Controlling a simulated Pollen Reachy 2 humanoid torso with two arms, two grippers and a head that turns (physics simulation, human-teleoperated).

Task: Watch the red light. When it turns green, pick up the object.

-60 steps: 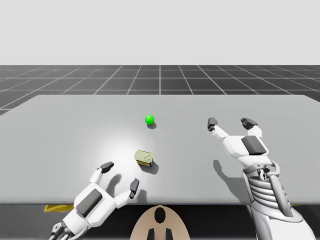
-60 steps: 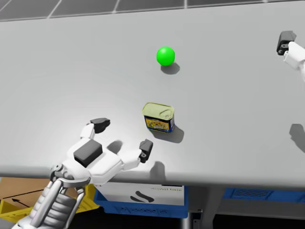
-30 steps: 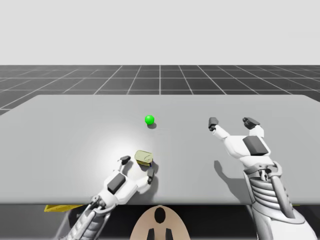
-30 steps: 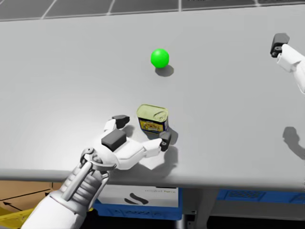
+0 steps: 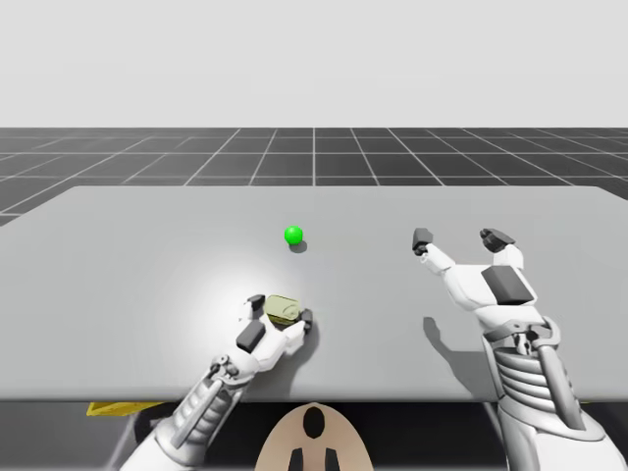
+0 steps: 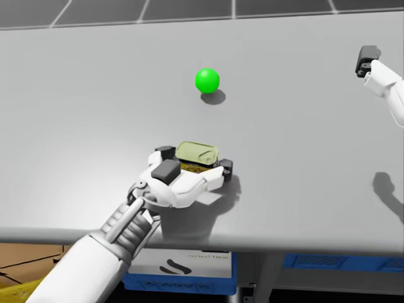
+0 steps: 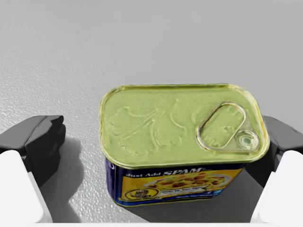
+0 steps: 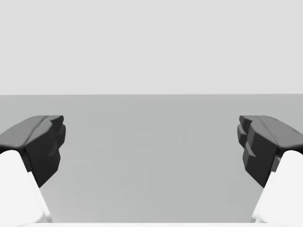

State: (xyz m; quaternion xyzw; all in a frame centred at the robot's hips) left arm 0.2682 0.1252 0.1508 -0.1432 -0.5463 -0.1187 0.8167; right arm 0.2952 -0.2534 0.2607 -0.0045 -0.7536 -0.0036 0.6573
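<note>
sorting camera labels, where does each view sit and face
High view: above the table, angled down; both arms and my head show.
Head view: on my head, looking down at the yellow rectangular can at my left end effector.
Left wrist view: along that end effector, can between fingers.
Right wrist view: along my right end effector, over the table.
High and head share the green light.

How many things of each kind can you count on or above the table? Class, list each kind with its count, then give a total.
green light: 1
rectangular can with a yellow top: 1
grippers, the left gripper and the right gripper: 2
Total: 4
</note>
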